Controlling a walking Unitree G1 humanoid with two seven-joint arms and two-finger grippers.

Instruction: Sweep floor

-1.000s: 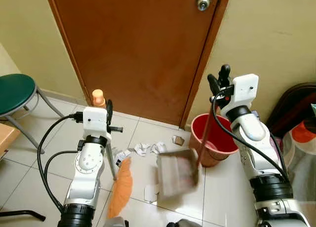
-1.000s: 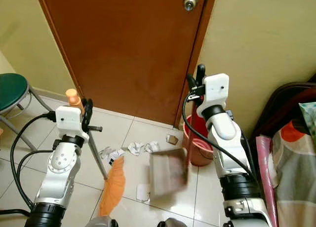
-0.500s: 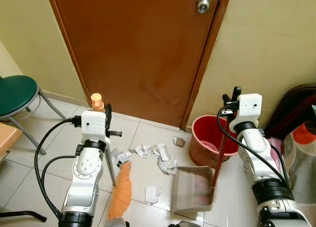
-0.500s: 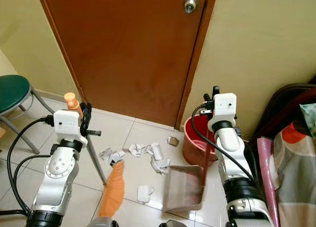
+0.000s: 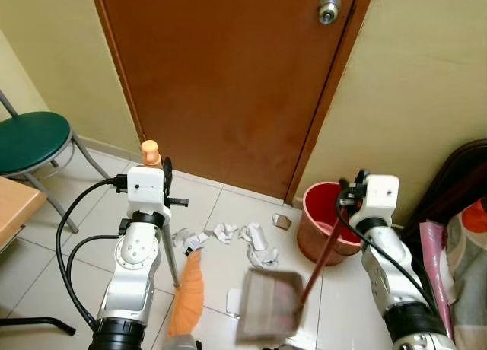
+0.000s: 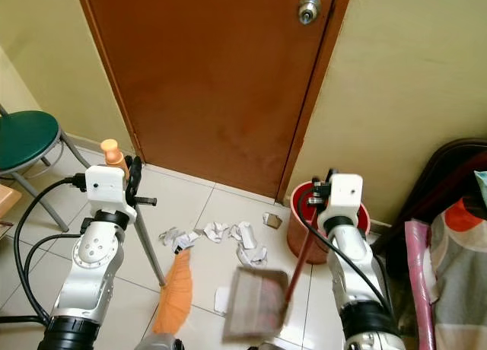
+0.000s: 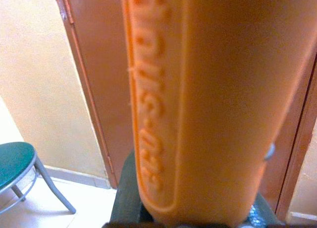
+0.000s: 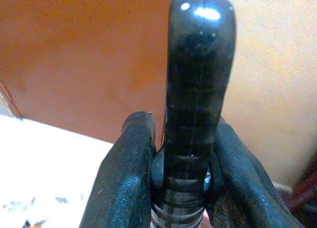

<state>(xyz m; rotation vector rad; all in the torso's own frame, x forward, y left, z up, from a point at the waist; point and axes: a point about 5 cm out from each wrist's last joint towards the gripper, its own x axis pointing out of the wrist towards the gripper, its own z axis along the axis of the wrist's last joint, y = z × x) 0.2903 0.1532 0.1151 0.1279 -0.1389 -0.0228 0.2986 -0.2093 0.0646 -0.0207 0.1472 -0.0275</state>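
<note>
Now the dustpan sits lower, nearer the crumpled paper.

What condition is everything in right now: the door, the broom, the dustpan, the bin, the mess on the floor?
Door: closed.
Broom: upright, bristles on the floor, handle held in the left tool.
Dustpan: low by the tiles, blurred, handle held in the right tool.
Red bucket: upright, open.
Paper scraps: scattered, unswept.
Green stool: standing.
</note>
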